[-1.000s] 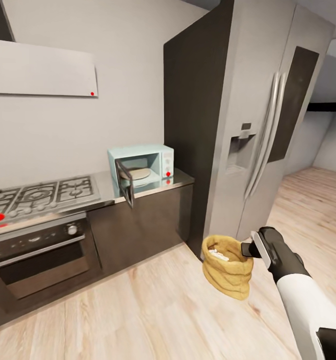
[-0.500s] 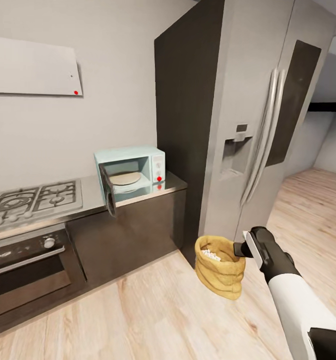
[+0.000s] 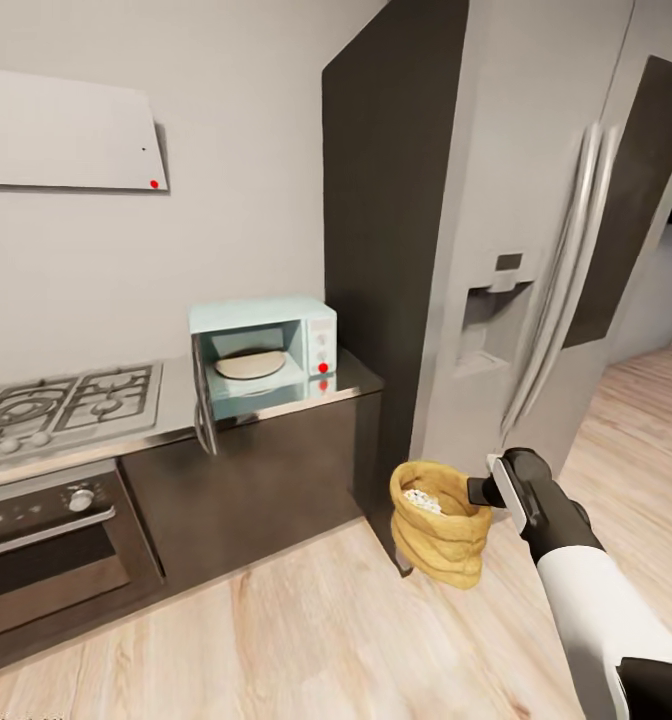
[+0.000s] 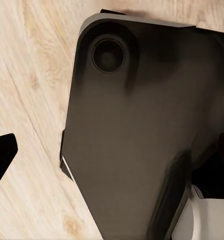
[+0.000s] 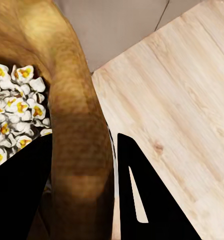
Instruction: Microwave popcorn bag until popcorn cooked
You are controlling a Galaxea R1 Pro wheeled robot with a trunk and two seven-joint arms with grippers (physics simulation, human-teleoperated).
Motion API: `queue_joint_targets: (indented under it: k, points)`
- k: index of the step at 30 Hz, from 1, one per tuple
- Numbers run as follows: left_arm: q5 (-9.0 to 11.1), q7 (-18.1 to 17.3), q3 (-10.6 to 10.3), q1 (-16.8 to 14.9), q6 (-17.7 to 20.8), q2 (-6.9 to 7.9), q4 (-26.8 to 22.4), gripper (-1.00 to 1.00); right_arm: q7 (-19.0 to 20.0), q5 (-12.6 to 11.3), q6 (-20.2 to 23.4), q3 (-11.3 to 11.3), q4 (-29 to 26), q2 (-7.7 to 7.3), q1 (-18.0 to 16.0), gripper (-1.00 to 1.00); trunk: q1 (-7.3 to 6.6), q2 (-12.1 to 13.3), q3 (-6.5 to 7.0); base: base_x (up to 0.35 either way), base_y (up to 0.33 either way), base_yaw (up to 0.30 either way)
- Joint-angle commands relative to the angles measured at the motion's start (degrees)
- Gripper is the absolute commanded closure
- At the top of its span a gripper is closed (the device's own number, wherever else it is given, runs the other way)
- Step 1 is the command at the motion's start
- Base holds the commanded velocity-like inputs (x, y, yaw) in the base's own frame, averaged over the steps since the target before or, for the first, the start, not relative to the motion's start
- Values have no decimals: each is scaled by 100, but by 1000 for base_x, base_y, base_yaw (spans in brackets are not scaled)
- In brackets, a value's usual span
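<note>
Reaching forward and slightly inward from the lower right of the head view, the right arm extends its white forearm and dark wrist toward the refrigerator point(image 3: 536, 230), with the right gripper point(image 3: 479, 491) pinching the rolled rim of the popcorn bag point(image 3: 439, 535); in the right wrist view the two dark fingers point(image 5: 142, 195) sit on either side of the bag's burlap wall point(image 5: 79, 150), one inside the mouth and one outside, clamped on it. The single bag hangs upright in the air above the wooden floor point(image 3: 306, 620), in front of the fridge's lower corner and well apart from the countertop point(image 3: 181, 385). White and yellow popcorn point(image 5: 14, 110) fills the mouth, too many pieces to count. One microwave point(image 3: 261, 350) stands on the countertop against the fridge's dark side, its door point(image 3: 204, 405) swung open to its left, a round plate visible inside. One gas hob point(image 3: 61, 400) sits left of it over one built-in oven point(image 3: 51, 540). The left wrist view shows a dark robot body panel point(image 4: 137, 125) over the floor, with one black fingertip point(image 4: 2, 155) at the edge; whether the left gripper is open or closed cannot be told
</note>
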Motion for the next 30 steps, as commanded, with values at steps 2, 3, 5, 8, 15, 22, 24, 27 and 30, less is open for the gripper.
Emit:
queue_joint_targets:
  k: [2,3,5,8,15,22,24,27,30]
  points:
    - [26,9,18,2,-14,-2,-9,-100,-26,-38,21,2,-6,0,-2,100,3,-3,-5,277,-184,268]
    - [25,9,18,2,-14,-2,-9,-100,-24,-43,21,2,-6,5,-2,100,3,-3,-5,261,-176,268]
    - [24,9,18,2,-14,-2,-9,-100,-28,-43,21,2,-6,75,-2,100,3,-3,-5,251,-171,268]
    - [24,9,18,2,-16,-2,-9,-100,-33,-34,21,17,-6,329,-2,100,3,-3,-5,236,-158,268]
    - [24,9,18,2,-41,-2,-10,-100,-40,-17,21,13,-6,616,-2,100,3,-3,-5,70,-47,268]
    - [24,9,18,2,-41,-2,-17,-100,-40,-24,21,11,-6,615,-2,100,3,-3,-5,0,0,268]
    - [24,9,18,2,-41,-2,-17,-100,-40,-23,21,11,-6,614,-2,100,3,-3,-5,0,0,268]
    - [24,9,18,2,-41,-2,-17,-100,-40,-23,21,6,-6,614,-2,100,3,-3,-6,0,0,268]
    - [24,9,18,2,-41,-2,-18,-100,-40,-23,21,3,-6,614,-2,100,3,-3,-10,0,0,268]
